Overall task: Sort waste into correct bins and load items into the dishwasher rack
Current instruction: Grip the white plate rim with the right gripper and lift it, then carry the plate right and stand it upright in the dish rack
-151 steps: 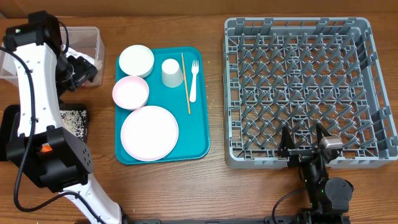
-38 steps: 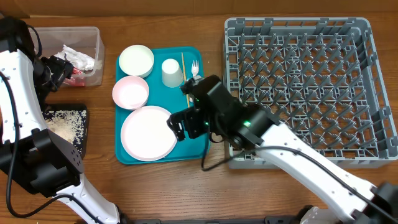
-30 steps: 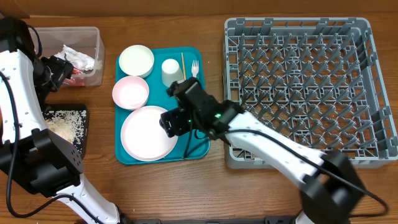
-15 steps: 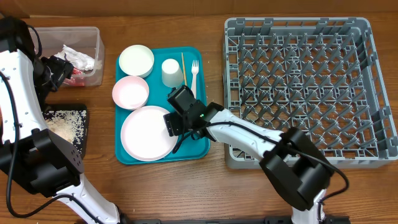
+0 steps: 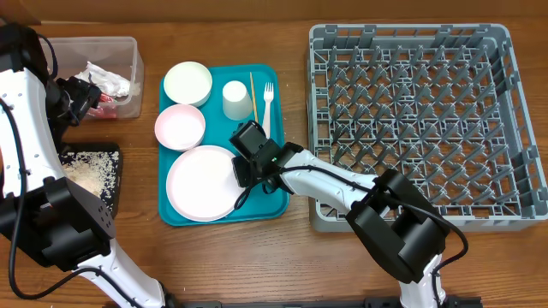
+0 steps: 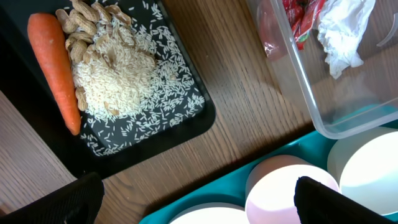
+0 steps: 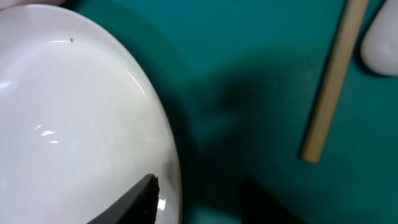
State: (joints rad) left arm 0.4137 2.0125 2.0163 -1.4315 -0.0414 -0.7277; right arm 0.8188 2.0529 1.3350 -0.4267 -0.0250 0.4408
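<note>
The round plate (image 5: 204, 182) lies at the front of the teal tray (image 5: 274, 204). My right gripper (image 5: 243, 168) is down at its right rim, half closed. One finger (image 7: 134, 202) is over the plate (image 7: 74, 112), the other on the tray side, with a gap still showing. The wooden stick (image 7: 329, 81) and fork (image 5: 267, 107) lie just beyond. My left gripper (image 6: 196, 196) hangs wide open and empty. Under it are the black tray (image 6: 186, 118) with the carrot (image 6: 56, 68) and scraps (image 6: 112, 74), and the clear tub (image 6: 323, 118) with the red wrapper (image 6: 292, 18) and napkin (image 6: 339, 28).
Two bowls (image 5: 187, 83) (image 5: 180, 127) and a cup (image 5: 236, 100) stand at the back of the teal tray. The large grey rack (image 5: 419, 120) fills the right side. My right arm reaches leftward along its front left corner.
My right gripper has settled at the plate's right rim and its jaws have narrowed around it. The left arm has shifted a little.
</note>
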